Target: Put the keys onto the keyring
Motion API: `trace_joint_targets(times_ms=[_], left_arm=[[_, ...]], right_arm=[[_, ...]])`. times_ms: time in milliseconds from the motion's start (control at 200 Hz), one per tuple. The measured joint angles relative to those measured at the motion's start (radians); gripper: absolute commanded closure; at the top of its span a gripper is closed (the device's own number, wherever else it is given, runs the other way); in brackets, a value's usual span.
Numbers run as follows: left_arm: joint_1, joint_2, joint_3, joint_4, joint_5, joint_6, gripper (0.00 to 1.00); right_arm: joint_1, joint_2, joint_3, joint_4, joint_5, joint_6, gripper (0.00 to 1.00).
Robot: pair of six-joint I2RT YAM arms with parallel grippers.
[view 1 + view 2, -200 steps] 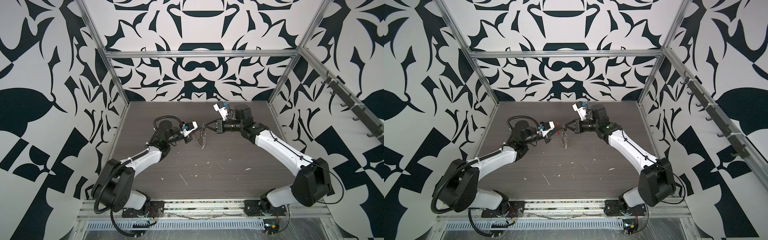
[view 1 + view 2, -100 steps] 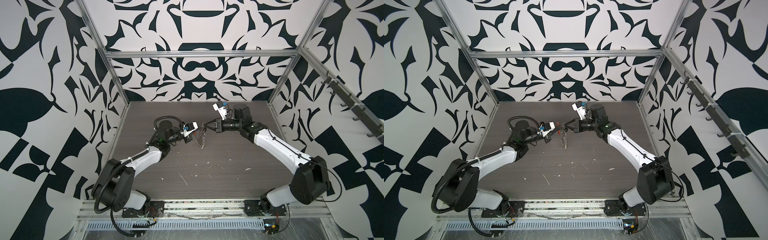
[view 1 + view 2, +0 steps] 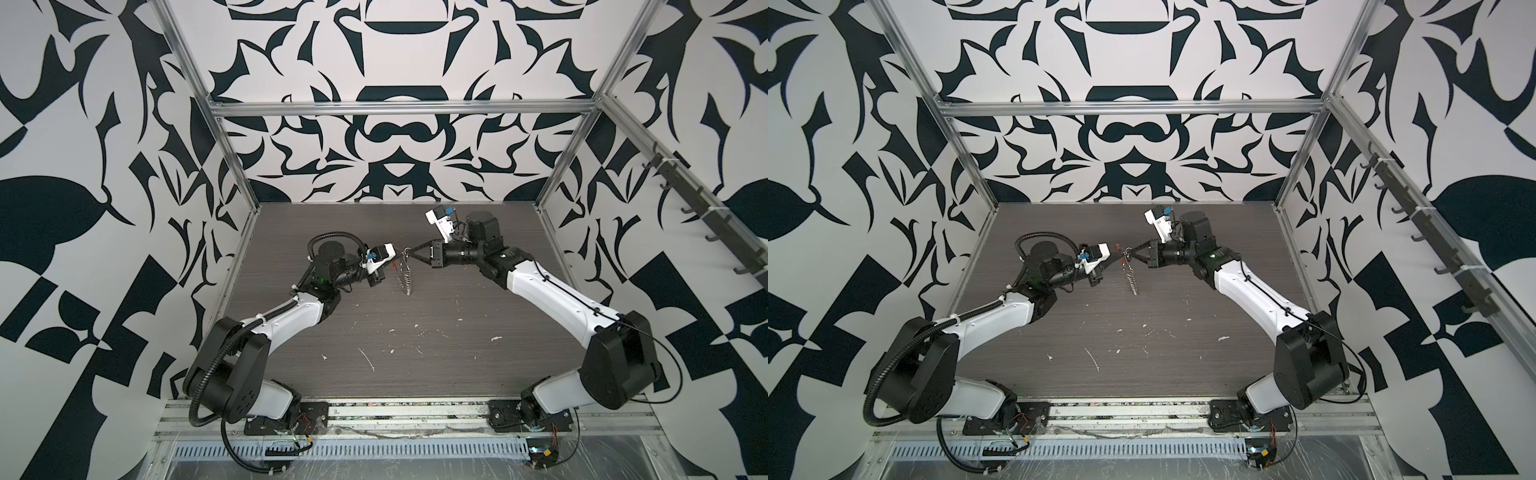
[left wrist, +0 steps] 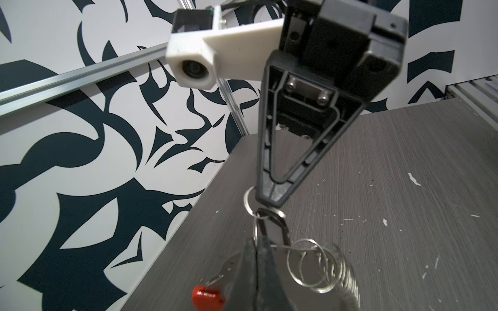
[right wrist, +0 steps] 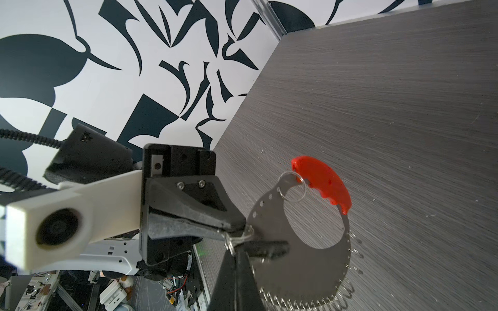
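While the left gripper (image 5: 237, 233) clamps the keyring (image 5: 296, 255), a flat silvery crescent edged with wire loops and capped in red plastic, above the far middle of the table (image 3: 436, 332), the closed right gripper (image 4: 269, 195) pinches the small black key (image 5: 266, 247), which is partly hidden.

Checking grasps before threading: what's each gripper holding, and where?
Left gripper pinches the keyring by a small metal ring. Right gripper pinches the key at its ring end.

Bright even light, soft shadows; left gripper (image 4: 257, 250) blurred close-up, edges prob. warped.
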Motion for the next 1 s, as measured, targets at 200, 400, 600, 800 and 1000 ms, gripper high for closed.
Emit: trace_joint_targets(times_ms=[200, 400, 600, 800, 1000], left_arm=[[-0.005, 0.0, 0.0, 0.032, 0.01, -0.012, 1.0], [-0.005, 0.0, 0.0, 0.035, 0.013, -0.023, 1.0], [-0.005, 0.0, -0.001, 0.042, 0.013, -0.043, 1.0], [-0.005, 0.004, -0.031, 0.146, 0.012, -0.165, 1.0], [-0.003, 0.08, -0.051, 0.376, 0.009, -0.396, 1.0]], right_arm=[[0.0, 0.0, -0.011, -0.011, 0.008, 0.001, 1.0], [0.0, 0.0, -0.011, -0.011, 0.011, 0.0, 1.0], [-0.002, -0.006, -0.011, -0.013, 0.012, 0.0, 1.0], [-0.002, -0.018, -0.011, 0.0, 0.005, 0.013, 1.0], [-0.006, -0.021, -0.029, 0.095, -0.013, 0.075, 1.0]])
